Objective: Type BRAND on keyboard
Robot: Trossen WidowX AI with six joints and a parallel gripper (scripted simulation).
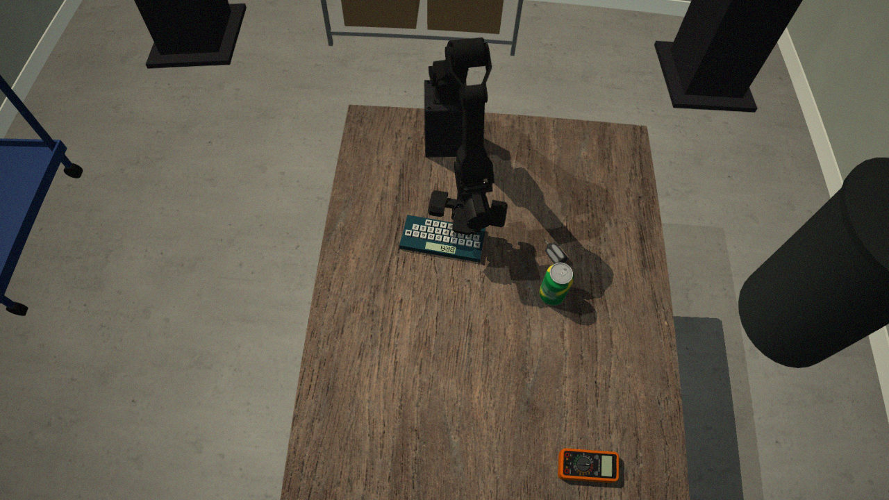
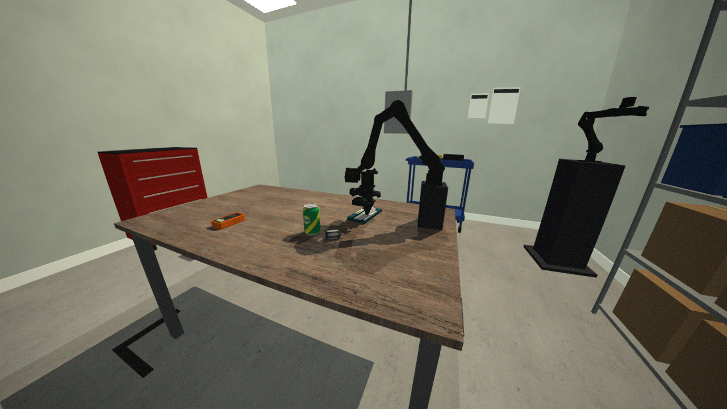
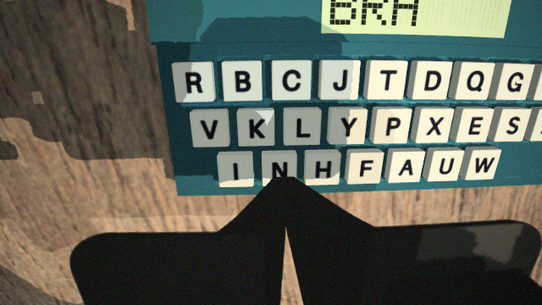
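A small teal keyboard (image 1: 442, 237) with white letter keys lies on the wooden table; it also shows in the exterior view (image 2: 364, 215) and fills the wrist view (image 3: 347, 119). Its pale display (image 3: 417, 14) reads "BRA". My gripper (image 3: 283, 187) is shut and empty, its black fingertips joined in a point at the lower edge of the N key (image 3: 279, 168) in the bottom row, between I and H. From above the gripper (image 1: 470, 228) hangs over the keyboard's right part. I cannot tell whether the tip touches the key.
A green soda can (image 1: 555, 283) stands right of the keyboard, with a small grey object (image 1: 554, 252) just behind it. An orange multimeter (image 1: 588, 464) lies near the table's front right corner. The arm's black base (image 1: 442, 127) stands at the table's back edge.
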